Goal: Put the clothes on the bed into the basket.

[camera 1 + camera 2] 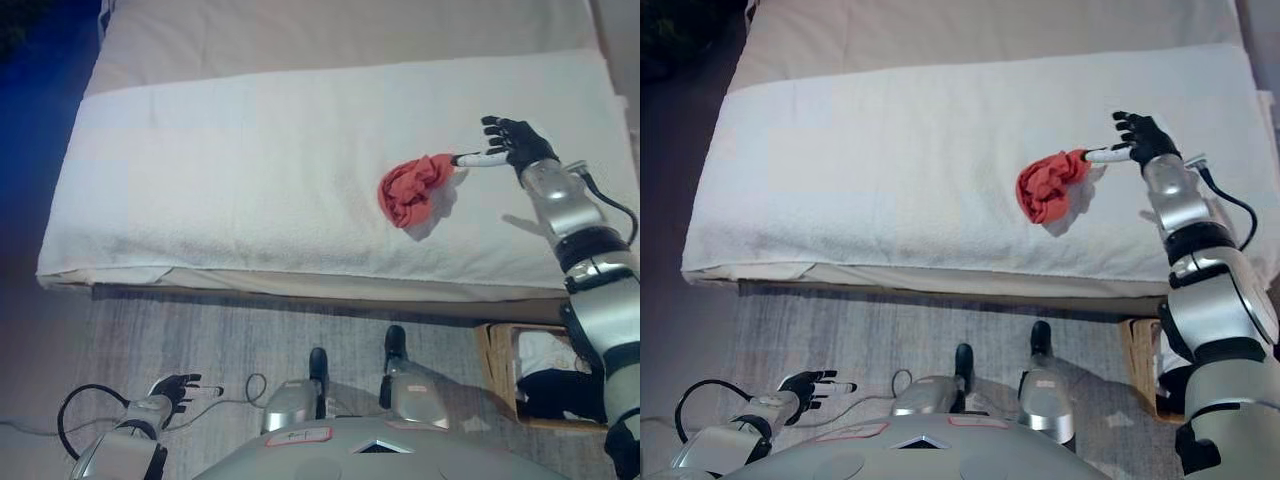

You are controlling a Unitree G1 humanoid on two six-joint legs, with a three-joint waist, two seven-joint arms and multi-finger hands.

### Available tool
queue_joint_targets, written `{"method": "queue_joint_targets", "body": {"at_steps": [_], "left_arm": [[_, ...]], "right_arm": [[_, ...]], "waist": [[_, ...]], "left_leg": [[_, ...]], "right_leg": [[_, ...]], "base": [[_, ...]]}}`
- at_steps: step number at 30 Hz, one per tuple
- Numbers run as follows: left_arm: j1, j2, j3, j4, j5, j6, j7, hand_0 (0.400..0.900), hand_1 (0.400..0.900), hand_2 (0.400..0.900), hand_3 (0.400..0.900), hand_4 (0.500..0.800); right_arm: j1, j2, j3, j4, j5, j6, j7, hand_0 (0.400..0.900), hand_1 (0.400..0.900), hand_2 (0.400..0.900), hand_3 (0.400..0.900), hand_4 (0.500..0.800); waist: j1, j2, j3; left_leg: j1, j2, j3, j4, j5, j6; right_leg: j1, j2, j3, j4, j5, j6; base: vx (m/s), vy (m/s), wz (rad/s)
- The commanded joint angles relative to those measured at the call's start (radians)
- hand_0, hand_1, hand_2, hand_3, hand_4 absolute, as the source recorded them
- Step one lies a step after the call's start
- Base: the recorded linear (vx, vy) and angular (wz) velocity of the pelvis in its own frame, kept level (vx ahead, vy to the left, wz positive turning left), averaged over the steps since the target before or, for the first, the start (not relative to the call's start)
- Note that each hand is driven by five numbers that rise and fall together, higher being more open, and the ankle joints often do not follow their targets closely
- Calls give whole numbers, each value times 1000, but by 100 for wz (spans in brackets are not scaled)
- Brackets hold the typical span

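A crumpled red cloth [411,189] lies on the white bed cover [250,170], right of the middle. My right hand [512,143] hovers just to the cloth's right with its fingers spread. One white-tipped finger [478,159] stretches out straight above the cloth's upper right edge. Nothing is gripped. The wooden basket [494,365] stands on the floor at the bed's lower right, partly hidden by my right arm. White and dark clothes lie inside it. My left hand [179,388] hangs low at the lower left over the floor, fingers straight.
The bed's near edge [300,285] runs across the view between me and the cloth. A grey rug [200,340] covers the floor in front of it. A beige strip of bed [330,35] lies beyond the white cover.
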Motion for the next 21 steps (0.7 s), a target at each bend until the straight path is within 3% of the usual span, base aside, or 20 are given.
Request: {"method": "queue_joint_targets", "body": {"at_steps": [1,5,12,21], "left_arm": [[-72,40,-46,36,-73,6,80,900,900,900,900,800],[-43,21,-67,22,-96,0,77,900,900,900,900,800],[1,8,-95,-35,-119,-22,68,900,900,900,900,800],[35,-3,-116,-80,-134,-32,67,900,900,900,900,800]], "right_arm": [[-262,76,54,108,-31,-4,-70,900,900,900,900,800],[-287,89,66,165,-49,-1,-76,900,900,900,900,800],[-319,36,71,206,-54,-5,-79,900,900,900,900,800],[-337,-20,54,227,-25,-4,-85,900,900,900,900,800]], "waist": [[-22,-75,44],[-6,-76,68],[34,-55,114],[68,-6,150]], "left_leg": [[-18,2,41,-11,-2,-9],[-45,-3,25,-11,7,-7],[-98,-18,-11,-11,28,-8],[-146,-43,-40,-11,44,-8]], "right_leg": [[-22,-61,84,18,-56,74],[-39,-65,82,17,-50,74],[-73,-77,69,24,-43,76],[-105,-95,64,17,-29,83]], "base": [[-61,-8,0],[-40,-11,11],[-37,1,19],[-16,10,9]]}}
